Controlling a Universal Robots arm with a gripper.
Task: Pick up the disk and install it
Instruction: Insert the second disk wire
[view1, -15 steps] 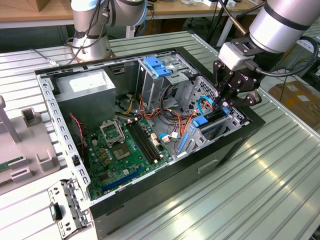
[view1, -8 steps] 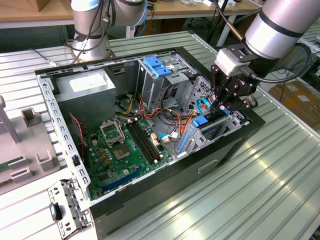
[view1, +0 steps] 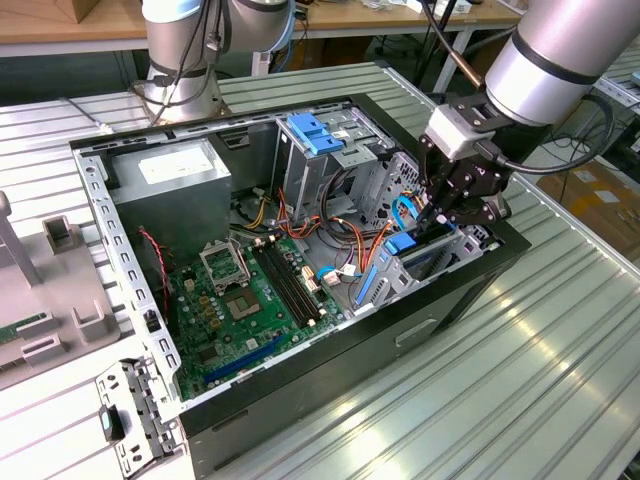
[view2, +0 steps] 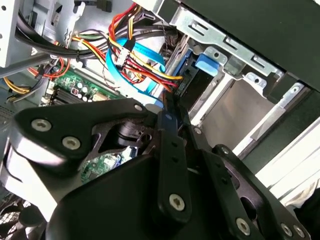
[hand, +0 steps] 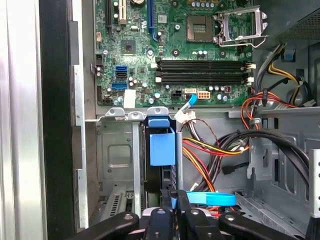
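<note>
Black gripper (hand: 174, 202) linkages fill the lower frame in both wrist views, fingers drawn together on the edge of the disk (hand: 162, 150).

Seated upright in the metal bay (hand: 116, 155) at centre-left of the first wrist view, the disk with its blue rails looks mostly slid home, so pickup is done and installation is nearly finished; release remains. Seen at the exterior view's right, the gripper (view1: 440, 215) hangs over the open computer case (view1: 300, 400), above the drive bay.
</note>
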